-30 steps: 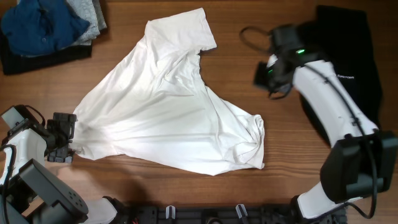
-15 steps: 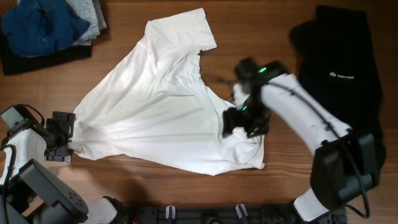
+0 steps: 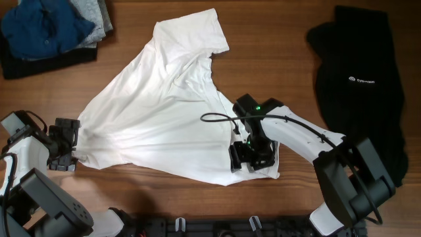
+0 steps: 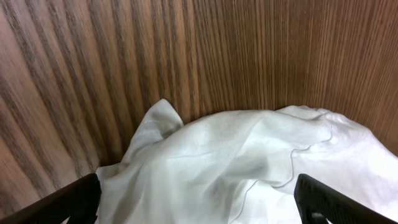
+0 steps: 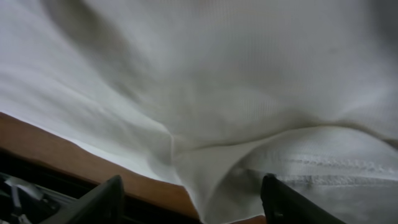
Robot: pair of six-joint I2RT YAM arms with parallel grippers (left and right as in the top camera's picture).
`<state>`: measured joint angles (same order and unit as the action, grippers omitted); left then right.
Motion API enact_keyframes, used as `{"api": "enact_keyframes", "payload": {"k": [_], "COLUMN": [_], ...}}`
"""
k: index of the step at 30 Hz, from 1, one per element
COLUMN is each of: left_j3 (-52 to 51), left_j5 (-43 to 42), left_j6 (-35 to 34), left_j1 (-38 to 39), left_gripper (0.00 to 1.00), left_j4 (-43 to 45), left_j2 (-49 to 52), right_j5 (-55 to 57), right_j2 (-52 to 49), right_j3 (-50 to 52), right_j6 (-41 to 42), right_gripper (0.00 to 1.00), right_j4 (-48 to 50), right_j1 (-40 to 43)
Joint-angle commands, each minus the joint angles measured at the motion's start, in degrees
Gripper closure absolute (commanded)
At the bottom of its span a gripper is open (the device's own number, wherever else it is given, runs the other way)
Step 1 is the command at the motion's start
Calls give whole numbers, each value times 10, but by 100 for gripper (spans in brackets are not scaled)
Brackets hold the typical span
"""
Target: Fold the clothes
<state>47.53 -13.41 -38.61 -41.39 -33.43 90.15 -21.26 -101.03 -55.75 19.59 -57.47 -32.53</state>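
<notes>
Brown wood-grain tabletop (image 3: 276, 59) fills the overhead view. The right gripper (image 3: 250, 158) sits low over the bunched near-right corner of the large white short-sleeved T-shirt of thin wrinkly fabric (image 3: 164, 118). Its wrist camera shows the two dark fingers (image 5: 106, 199) spread wide at the bottom of the frame. White cloth and a stitched hem (image 5: 323, 165) fill the space between them, and nothing is pinched. A strip of the table's edge (image 5: 62, 158) shows just past the cloth. A thin black cable (image 3: 217, 117) loops from this arm over the shirt.

The left gripper (image 3: 66, 145) sits at the shirt's near-left corner. Its jaws are also wide apart, one dark finger (image 4: 68, 199) at each lower corner of the wrist view. The crumpled corner of the shirt (image 4: 236, 155) lies loose on the wood between them, with no grip on it.

The shirt itself is spread unfolded across the middle of the table in a rough triangle. One sleeve (image 3: 191, 33) points toward the far edge, and the fabric is gathered into wrinkles under the right gripper.

Well to the right lies a flat black garment with a small white logo (image 3: 368, 85), apart from the shirt. At the far left corner sits a stack of blue and grey folded garments (image 3: 46, 26).
</notes>
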Motion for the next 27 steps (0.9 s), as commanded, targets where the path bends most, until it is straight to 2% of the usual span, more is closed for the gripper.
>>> {"api": "enact_keyframes", "payload": {"k": [1, 4, 6, 8, 9, 17, 22, 27], "left_j3": [4, 4, 4, 4, 4, 4, 4, 4], "left_j5": [-1, -1, -1, -1, -1, -1, -1, -1], "left_j6": [9, 9, 9, 9, 9, 9, 9, 9], "left_j1": [-3, -3, -3, -3, -3, -3, -3, -3], "left_gripper": [0, 0, 0, 0, 0, 0, 0, 0], "left_j4": [0, 0, 0, 0, 0, 0, 0, -1], "left_j2": [-9, -9, -9, -9, -9, -9, -9, -9], "right_j5": [-6, -4, -3, 6, 15, 90, 132, 143], "right_j2": [-8, -8, -8, -8, -8, -7, -7, -7], "right_j3": [8, 8, 8, 8, 7, -30, -124, -246], "right_j6": [-5, -5, -2, 9, 24, 78, 62, 20], "right_gripper": [37, 49, 67, 91, 96, 96, 96, 96], "right_j4": [13, 19, 21, 23, 22, -1, -13, 14], "right_j1": [-1, -1, -1, -1, -1, 12, 65, 155]}}
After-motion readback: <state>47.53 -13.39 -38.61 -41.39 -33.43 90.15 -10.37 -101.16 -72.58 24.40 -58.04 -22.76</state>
